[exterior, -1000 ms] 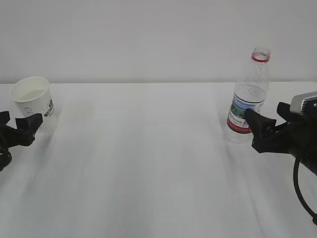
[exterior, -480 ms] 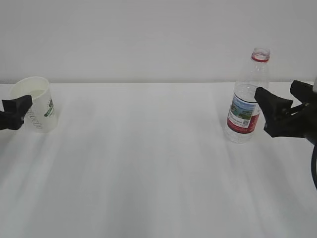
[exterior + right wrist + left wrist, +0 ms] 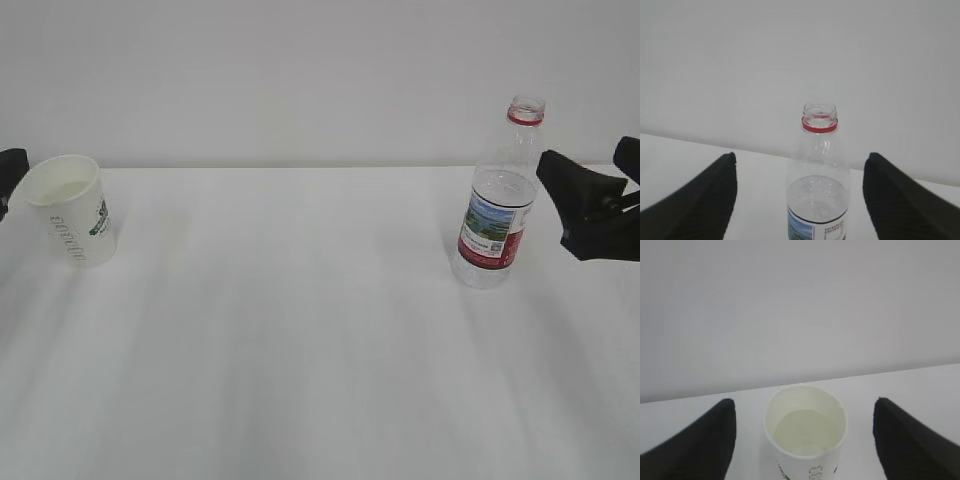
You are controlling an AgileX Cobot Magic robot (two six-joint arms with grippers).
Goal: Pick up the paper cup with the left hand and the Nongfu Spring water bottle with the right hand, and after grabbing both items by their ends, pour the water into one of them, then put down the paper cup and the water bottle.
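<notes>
- The left end effector has its jaws spread wide and holds nothing; the paper cup stands upright on the white counter centred between its fingers, touching neither.
- Clear water lies in the cup's bottom.
- The right end effector is likewise spread and empty; the uncapped Nongfu Spring water bottle stands upright straight ahead, between its fingers, clear of both.
</notes>
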